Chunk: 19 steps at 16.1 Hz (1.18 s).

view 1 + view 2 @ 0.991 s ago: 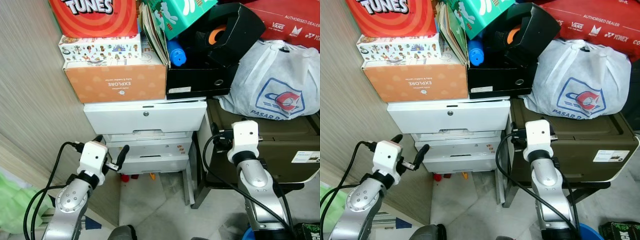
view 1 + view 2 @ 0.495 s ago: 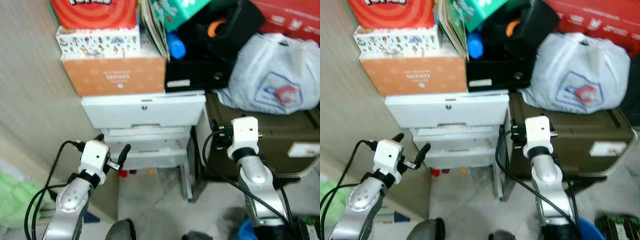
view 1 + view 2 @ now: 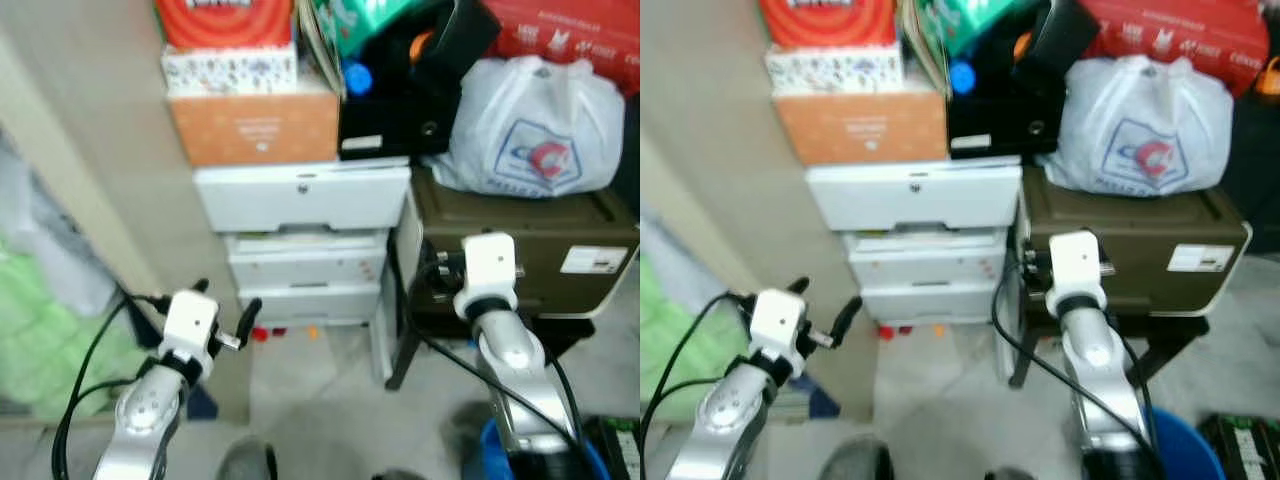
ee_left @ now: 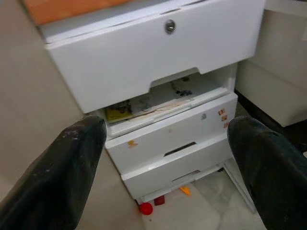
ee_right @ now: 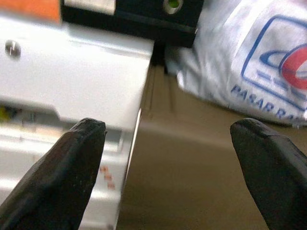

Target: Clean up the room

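A white drawer unit stands against the wall, its second drawer slightly ajar with papers inside. Small red and orange bits lie on the floor under it. My left gripper hovers low in front of the unit's left side, open and empty. My right gripper is held open and empty before the gap between the drawer unit and a dark olive crate.
An orange box, patterned boxes and a black box are stacked on the drawer unit. A white bag sits on the crate. Green cloth lies at the left, a blue bucket at the lower right.
The whole picture has shifted: the camera has pulled back and turned left, so the green cloth and more floor show. Both arms keep the same pose with open fingers.
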{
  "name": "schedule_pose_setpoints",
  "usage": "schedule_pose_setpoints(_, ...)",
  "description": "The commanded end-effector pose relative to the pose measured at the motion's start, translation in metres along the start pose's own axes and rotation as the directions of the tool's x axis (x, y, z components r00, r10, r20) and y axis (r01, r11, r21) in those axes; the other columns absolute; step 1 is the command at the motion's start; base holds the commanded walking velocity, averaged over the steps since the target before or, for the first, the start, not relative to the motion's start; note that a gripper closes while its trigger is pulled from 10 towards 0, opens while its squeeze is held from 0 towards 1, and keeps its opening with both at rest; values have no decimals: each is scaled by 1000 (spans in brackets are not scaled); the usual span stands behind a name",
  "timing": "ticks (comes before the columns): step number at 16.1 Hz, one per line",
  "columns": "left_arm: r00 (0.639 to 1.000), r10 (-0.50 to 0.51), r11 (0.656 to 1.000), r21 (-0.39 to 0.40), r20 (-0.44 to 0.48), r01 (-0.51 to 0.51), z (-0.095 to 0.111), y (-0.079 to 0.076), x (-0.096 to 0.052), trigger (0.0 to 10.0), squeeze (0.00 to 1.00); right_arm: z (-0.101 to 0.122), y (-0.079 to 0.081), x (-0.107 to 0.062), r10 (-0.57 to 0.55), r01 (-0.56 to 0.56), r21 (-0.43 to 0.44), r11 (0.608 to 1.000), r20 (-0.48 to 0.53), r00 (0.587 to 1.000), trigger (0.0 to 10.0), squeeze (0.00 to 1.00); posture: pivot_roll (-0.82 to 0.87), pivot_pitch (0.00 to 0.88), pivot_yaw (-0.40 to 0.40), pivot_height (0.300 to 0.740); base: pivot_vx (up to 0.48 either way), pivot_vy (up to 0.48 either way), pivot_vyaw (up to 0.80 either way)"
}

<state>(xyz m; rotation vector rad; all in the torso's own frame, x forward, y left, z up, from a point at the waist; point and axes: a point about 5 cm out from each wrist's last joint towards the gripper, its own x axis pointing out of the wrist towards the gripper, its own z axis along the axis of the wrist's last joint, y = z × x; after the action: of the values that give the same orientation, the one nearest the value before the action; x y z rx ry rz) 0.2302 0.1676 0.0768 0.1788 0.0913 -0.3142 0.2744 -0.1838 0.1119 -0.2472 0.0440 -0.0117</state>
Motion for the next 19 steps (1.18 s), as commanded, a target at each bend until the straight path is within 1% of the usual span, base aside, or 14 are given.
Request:
schedule_pose_setpoints(1,1000,16,1000,20,14,-16,5,6,2,10000,0,5,1,2,-1,1,4,1000,15,1000,10000,0,-34,75,-8,740,0,0,0)
schedule_pose_setpoints(4,1000,13,1000,21,17,-14,5,6,2,10000,0,4,1,2,-5,5,1,1000,15,1000,10000,0,-34,76,-5,740,0,0,0)
schedule_pose_setpoints(6,1000,12,1000,21,14,-12,5,6,2,10000,0,5,1,1,-8,8,-7,1000,22,1000,10000,0,-34,75,-2,740,0,0,531)
schedule_pose_setpoints(10,1000,10,1000,13,13,-10,5,6,2,10000,0,4,2,1,3,-3,-12,1000,18,1000,10000,0,-34,73,-3,740,0,0,800)
schedule_pose_setpoints(13,1000,14,1000,19,27,-14,7,5,3,10000,0,3,6,1,66,-66,11,998,7,998,10000,0,-35,71,-12,740,0,0,800)
schedule_pose_setpoints(16,999,30,999,32,35,-31,7,6,3,10000,0,4,12,0,90,-91,15,996,12,996,10000,0,-34,65,-16,740,0,0,800)
schedule_pose_setpoints(19,998,57,998,30,41,-58,7,8,3,10000,0,6,11,1,94,-95,19,995,17,995,10000,0,-32,61,-17,740,0,0,800)
